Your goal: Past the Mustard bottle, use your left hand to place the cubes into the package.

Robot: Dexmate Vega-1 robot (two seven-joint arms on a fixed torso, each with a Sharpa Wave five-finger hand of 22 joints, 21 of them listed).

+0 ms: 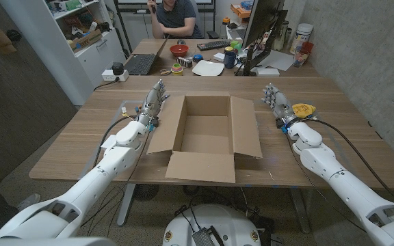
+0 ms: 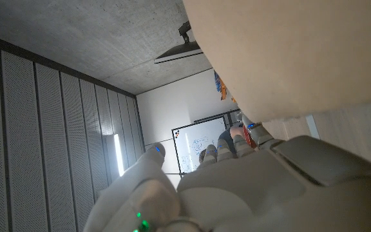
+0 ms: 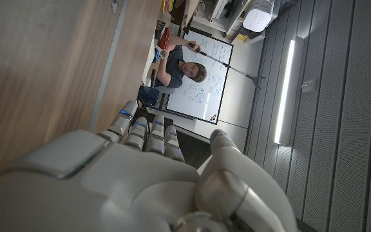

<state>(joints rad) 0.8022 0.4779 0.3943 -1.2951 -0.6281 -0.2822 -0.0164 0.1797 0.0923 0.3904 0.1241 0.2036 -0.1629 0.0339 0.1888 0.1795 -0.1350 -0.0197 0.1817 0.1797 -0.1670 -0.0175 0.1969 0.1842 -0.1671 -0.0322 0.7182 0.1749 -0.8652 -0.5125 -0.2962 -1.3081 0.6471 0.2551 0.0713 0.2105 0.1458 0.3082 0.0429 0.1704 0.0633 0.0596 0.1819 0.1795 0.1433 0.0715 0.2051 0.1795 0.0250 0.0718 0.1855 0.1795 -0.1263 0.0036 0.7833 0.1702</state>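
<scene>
An open cardboard package (image 1: 207, 133) stands in the middle of the wooden table (image 1: 67, 143), flaps spread outward. My left hand (image 1: 154, 96) is just off its left flap, fingers straight and apart, holding nothing. In the left wrist view my left hand (image 2: 237, 187) is close under a cardboard flap (image 2: 288, 51). My right hand (image 1: 276, 100) is to the right of the package, fingers apart and empty; it (image 3: 127, 180) is over the table (image 3: 44, 64). A yellow object (image 1: 302, 109) lies beside my right wrist. Small coloured bits (image 1: 152, 122) by my left wrist are too small to tell.
A small white item (image 1: 124, 107) lies on the table left of my left arm. Behind is a second table with a laptop (image 1: 142, 63), a red bowl (image 1: 179, 50), a white plate (image 1: 208, 67), a monitor (image 1: 262, 31) and a seated person (image 1: 176, 17).
</scene>
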